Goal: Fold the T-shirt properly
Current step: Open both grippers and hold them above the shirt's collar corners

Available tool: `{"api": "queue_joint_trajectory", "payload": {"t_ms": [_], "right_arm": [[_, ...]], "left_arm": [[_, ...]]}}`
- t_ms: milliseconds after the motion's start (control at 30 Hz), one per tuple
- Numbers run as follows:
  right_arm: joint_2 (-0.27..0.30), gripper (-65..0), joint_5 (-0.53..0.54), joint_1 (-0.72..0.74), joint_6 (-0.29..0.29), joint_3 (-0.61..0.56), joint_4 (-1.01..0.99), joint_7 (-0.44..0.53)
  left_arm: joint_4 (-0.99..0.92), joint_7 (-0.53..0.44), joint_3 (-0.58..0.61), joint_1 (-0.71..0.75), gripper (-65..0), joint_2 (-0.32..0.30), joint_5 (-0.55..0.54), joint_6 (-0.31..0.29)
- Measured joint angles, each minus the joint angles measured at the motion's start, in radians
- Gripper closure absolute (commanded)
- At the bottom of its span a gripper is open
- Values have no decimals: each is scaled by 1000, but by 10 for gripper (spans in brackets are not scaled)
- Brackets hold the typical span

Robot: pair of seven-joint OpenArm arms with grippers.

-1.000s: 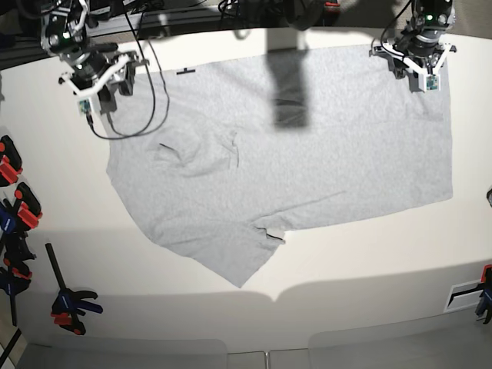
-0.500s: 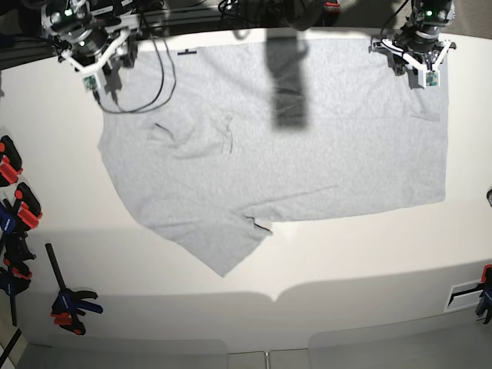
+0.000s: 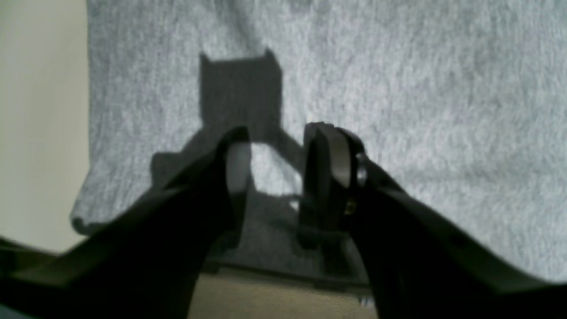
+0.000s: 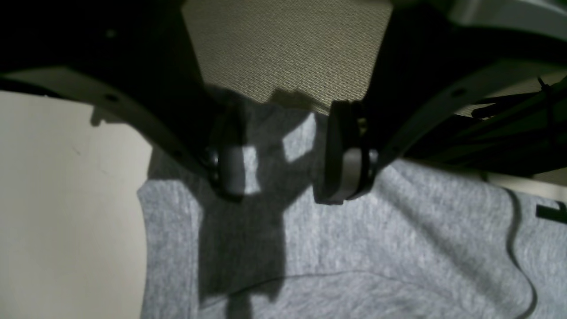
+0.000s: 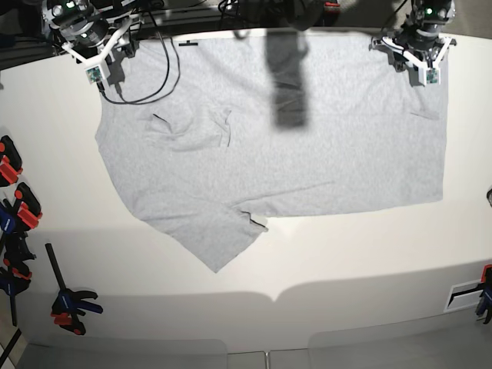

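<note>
step: flattening big light heather-grey cotton T-shirt (image 5: 307,146), spread plain-side up on the cream table (image 5: 346,261) | left gripper (image 3: 279,164) and right gripper (image 4: 288,168): both parted, empty, over far corners | tip: imo smooth that wrinkly sleeve first

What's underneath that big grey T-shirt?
The T-shirt lies spread flat on a pale table, which shows on three sides of it. Whatever might lie under the cloth itself is covered, so I cannot tell.

You see the T-shirt (image 5: 307,154) in plain light heather grey, its fabric finely flecked, lying on a cream-white table (image 5: 346,261). The clamps (image 5: 19,207) at your table edge are red, blue and black.
</note>
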Motion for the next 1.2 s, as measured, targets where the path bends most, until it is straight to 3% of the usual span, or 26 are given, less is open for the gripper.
{"api": "queue_joint_trajectory", "payload": {"t_ms": [567, 933, 1100, 1200], "right_arm": [[0, -290, -30, -8, 0, -6, 128, -44], [-1, -290, 5, 104, -4, -6, 149, -60], [-3, -291, 63, 157, -4, -6, 149, -163], [-5, -328, 80, 185, -4, -6, 149, -215]], "left_arm": [[18, -79, -1, 16, -224, 1, 64, -2], [136, -95, -1, 16, -224, 0, 140, -3], [180, -256, -1, 16, -224, 0, 166, -3], [180, -267, -1, 16, -231, 0, 166, -3]]}}
